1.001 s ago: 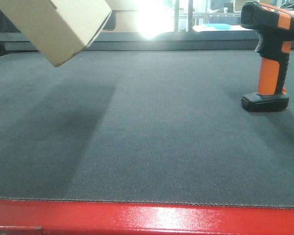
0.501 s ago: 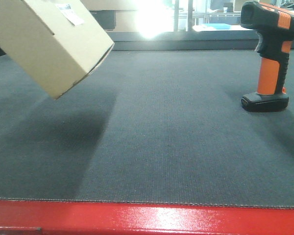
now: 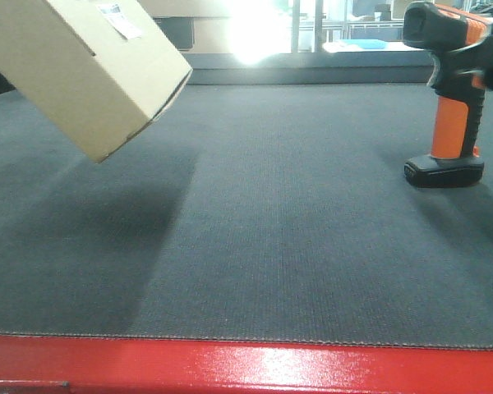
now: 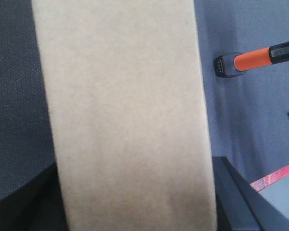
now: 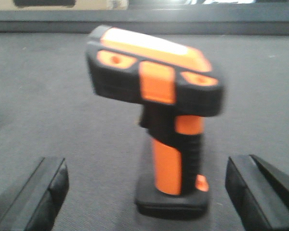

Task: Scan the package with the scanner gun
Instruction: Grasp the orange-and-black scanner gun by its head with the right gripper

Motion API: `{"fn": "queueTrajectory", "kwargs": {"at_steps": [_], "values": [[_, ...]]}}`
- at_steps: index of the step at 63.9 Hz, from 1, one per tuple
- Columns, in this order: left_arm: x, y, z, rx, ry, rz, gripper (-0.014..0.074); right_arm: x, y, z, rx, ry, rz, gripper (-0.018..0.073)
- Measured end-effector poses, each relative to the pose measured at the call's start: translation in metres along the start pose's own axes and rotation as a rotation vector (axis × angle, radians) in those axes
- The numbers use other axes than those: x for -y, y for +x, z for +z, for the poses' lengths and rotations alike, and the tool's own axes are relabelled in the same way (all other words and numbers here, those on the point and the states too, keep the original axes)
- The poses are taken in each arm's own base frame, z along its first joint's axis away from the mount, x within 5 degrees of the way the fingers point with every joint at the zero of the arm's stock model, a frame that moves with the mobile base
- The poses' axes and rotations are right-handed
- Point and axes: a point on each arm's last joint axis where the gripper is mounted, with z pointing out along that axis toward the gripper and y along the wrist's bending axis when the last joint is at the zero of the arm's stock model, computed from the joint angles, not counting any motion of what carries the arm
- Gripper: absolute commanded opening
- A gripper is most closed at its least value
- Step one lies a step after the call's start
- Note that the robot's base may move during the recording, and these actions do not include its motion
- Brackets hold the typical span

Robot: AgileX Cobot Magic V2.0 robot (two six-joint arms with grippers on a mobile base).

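The package, a plain tan cardboard box, hangs tilted above the mat at the upper left. A small white label shows on its upper face. In the left wrist view the package fills the middle, and my left gripper is shut on it, with a black finger on each side. The scanner gun, with its black head and orange handle, stands upright on its flat base at the right. My right gripper is open, its fingers wide on either side of the scanner gun without touching it.
A dark grey mat covers the table, which has a red front edge. A raised ledge runs along the back under a bright glare. A longer tan carton with a dark panel lies at the far edge.
The package came down and to the right, bringing its label face into view, and now holds nearly still. A dark part of the right arm has appeared beside the scanner's head.
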Motion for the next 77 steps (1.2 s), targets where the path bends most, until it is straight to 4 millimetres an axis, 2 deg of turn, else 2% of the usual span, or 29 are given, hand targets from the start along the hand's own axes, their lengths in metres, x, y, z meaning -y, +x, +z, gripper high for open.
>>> {"fn": "queueTrajectory", "kwargs": {"at_steps": [8, 14, 47, 77], "values": [[0.0, 0.0, 0.0, 0.002, 0.0, 0.0, -0.0111, -0.006, 0.002, 0.019, -0.024, 0.007, 0.026, 0.0568], [0.0, 0.0, 0.0, 0.004, -0.001, 0.002, -0.0111, -0.003, 0.006, 0.029, -0.035, 0.054, 0.077, 0.0568], [0.0, -0.001, 0.0, 0.006, 0.002, 0.001, -0.0111, 0.005, 0.022, 0.049, 0.053, 0.138, 0.074, 0.0568], [0.0, -0.004, 0.0, 0.039, 0.0, 0.0, -0.0111, 0.002, 0.017, 0.075, 0.087, 0.143, 0.076, 0.0568]]}}
